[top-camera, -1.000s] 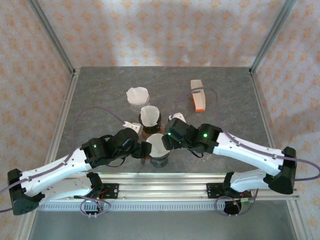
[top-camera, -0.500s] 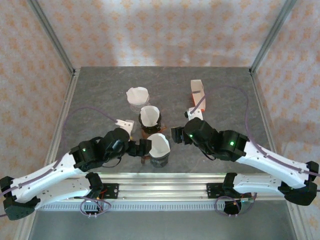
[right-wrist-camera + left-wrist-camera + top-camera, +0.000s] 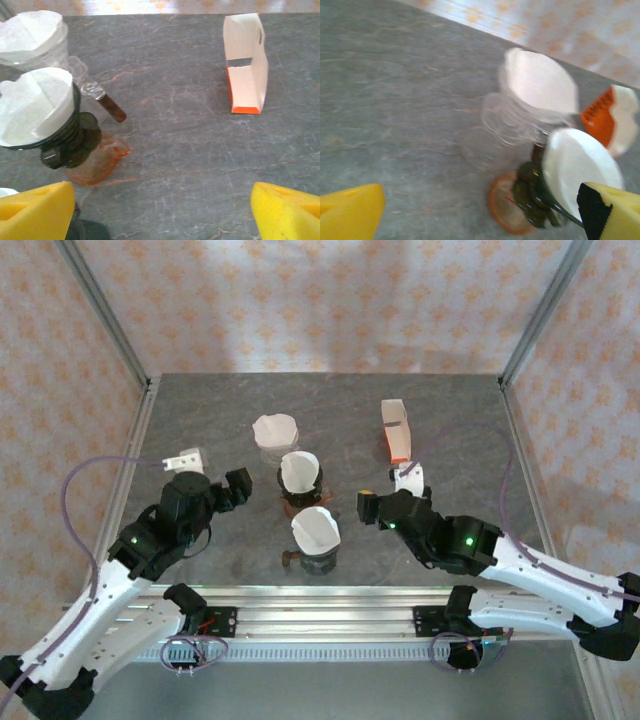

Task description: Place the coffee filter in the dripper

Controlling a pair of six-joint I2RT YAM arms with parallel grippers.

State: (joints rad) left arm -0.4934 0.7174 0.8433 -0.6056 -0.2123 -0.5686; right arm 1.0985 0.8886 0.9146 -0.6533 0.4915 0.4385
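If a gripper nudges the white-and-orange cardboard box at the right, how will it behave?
The white-and-orange cardboard box looks open and hollow, so probably very light and likely to skid rather than resist. Its thin walls would likely buckle under a firm pinch.

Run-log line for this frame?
near dripper: filter in | left tool: open, empty | right tool: open, empty | filter box: back right

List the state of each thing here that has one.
left gripper: open, empty
right gripper: open, empty
near dripper: upright, filter inside
middle dripper: upright, filter inside
far dripper: upright, filter inside
filter box: open
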